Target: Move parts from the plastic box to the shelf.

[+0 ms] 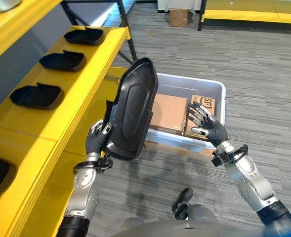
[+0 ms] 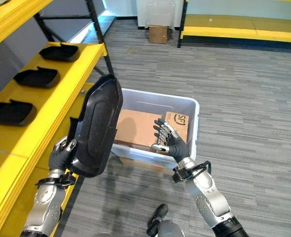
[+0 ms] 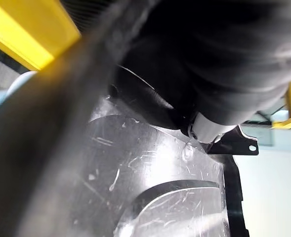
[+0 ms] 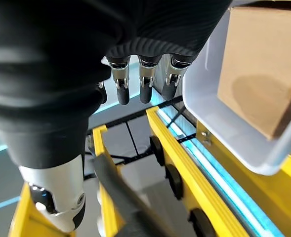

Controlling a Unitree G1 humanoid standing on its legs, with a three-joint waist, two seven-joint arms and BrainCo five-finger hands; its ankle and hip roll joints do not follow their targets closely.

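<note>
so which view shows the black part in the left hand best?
Left eye view: the whole black part shows upright, the left hand gripping its lower edge. Right eye view matches. Left wrist view gives a close scratched patch; right wrist view, an edge.

Bright even indoor light, soft floor shadows, glare on the black part (image 3: 155, 197), blurred close-up wrist views.

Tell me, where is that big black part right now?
The big black part is held upright in the left hand, between the yellow shelf and the plastic box.
</note>
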